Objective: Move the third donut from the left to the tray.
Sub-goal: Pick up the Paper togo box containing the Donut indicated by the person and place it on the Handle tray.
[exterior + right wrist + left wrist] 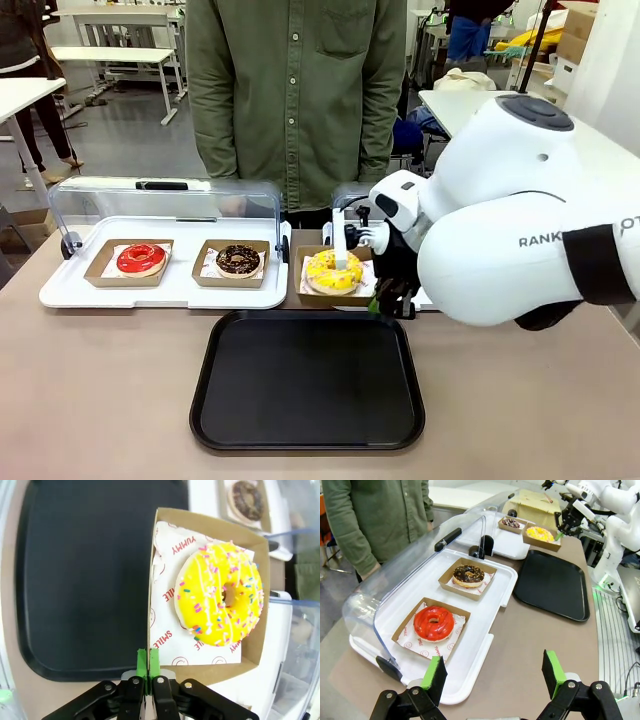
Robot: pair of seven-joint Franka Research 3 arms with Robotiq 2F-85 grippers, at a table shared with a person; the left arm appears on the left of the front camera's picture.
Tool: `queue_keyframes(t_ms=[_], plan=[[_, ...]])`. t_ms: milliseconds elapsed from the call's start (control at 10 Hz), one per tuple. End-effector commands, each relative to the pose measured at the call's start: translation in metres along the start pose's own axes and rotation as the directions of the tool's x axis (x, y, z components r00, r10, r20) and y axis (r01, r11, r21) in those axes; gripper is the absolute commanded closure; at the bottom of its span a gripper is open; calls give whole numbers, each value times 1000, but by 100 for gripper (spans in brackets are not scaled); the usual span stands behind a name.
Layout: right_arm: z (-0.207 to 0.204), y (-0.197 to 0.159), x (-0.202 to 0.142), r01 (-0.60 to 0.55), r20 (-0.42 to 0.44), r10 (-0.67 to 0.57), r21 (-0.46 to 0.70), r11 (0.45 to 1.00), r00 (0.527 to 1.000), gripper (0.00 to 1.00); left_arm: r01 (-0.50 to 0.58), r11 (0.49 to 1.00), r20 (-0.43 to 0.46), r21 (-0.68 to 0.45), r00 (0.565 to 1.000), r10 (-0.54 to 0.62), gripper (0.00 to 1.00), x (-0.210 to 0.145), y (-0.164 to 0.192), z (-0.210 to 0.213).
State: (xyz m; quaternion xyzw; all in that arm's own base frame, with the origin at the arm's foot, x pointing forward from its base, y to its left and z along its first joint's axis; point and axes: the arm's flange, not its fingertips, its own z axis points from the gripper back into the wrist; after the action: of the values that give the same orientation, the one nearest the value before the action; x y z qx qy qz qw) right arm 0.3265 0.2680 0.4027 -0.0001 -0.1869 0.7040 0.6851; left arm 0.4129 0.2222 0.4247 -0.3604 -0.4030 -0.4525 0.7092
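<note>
While a person in a green shirt [296, 100] stands at the far side, the scene reads:
Right arm: bent low over the table, right gripper [148, 666] with green pads pressed together, pinching the cardboard liner's [150, 605] near wall.
Left gripper [492, 675]: hovering, fingers spread wide, holding nothing.
Third donut [334, 271]: glossy yellow ring with sprinkles, in its square brown liner, just beyond the tray.
Tray [306, 382]: flat black plastic, rounded corners, low rim.

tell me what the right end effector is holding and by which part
The right end effector is shut on the brown cardboard liner under the yellow donut, pinching the liner's wall at a corner. It does not touch the donut itself.
</note>
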Motion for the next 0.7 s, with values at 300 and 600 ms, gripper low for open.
queue_keyframes(t_ms=[300,600], plan=[[-42,107,-41,40,8,-41,71,997,999,100,3,1000,2,-3,1000,-3,0,1,-2,0],[-46,147,-34,-5,25,3,78,997,1000,100,3,1000,2,-3,1000,-3,0,1,-2,0]])
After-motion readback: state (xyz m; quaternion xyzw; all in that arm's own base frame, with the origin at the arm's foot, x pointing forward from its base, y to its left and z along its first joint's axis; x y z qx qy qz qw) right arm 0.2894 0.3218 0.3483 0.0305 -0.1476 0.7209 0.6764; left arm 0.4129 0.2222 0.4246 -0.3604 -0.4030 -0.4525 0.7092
